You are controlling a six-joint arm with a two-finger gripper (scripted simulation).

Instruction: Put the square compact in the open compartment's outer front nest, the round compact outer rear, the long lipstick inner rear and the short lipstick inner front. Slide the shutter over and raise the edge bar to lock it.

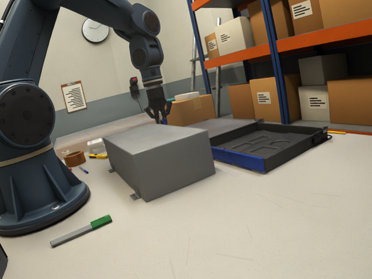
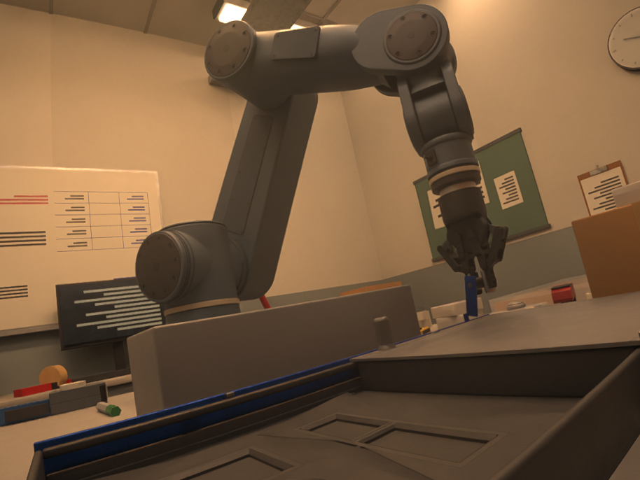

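Observation:
The far end of the blue edge bar (image 1: 237, 158) is hidden behind the grey box (image 1: 159, 159) in the side camera; its near stretch runs along the front of the dark tray (image 1: 267, 144). The open compartment shows empty moulded nests (image 2: 398, 434), and no compacts or lipsticks are in view. A flat shutter (image 2: 506, 325) covers the tray's other half, with a small knob (image 2: 381, 333) near the bar. A blue upright tab (image 2: 470, 297) rises at the bar's far end. My gripper (image 2: 476, 276) is over that end, closed on the tab.
Behind the tray stands a blue and orange shelf rack (image 1: 276, 60) full of cardboard boxes, with another box (image 1: 190, 109) on the worktop. A tape roll (image 1: 74, 158), a cutter (image 1: 97, 156) and a green-capped marker (image 1: 81, 230) lie near the arm's base.

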